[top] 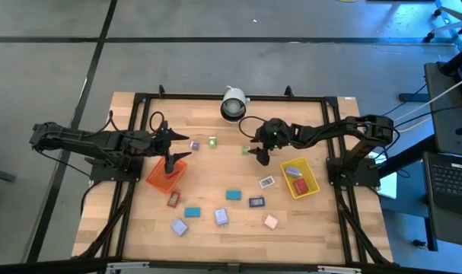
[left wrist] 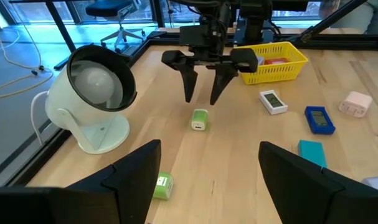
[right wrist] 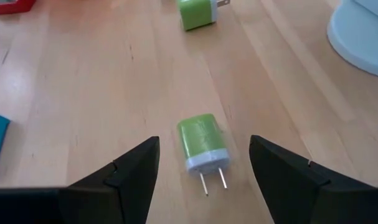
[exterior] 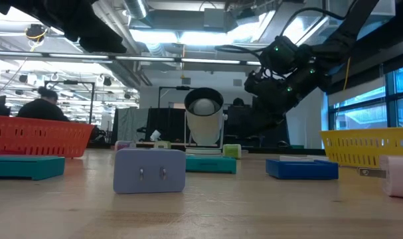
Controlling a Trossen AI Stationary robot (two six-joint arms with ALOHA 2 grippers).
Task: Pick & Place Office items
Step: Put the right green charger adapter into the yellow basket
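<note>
charger (right wrist: pixel 202 144) between end effector (right wrist: pixel 204 171) fingers, seemingly untouched

Open-plan lab: exposed ceiling ducts (exterior: pixel 155 16), strip lights, workbenches behind.

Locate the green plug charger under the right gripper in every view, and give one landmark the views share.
High view: green charger, just left of the right gripper, which is open.
Low view: probably the green block right of the white lamp; not certain.
Left wrist view: on the wood below the right gripper.
Right wrist view: centred between the fingers, prongs toward the camera.
Shared landmark: white lamp.
</note>
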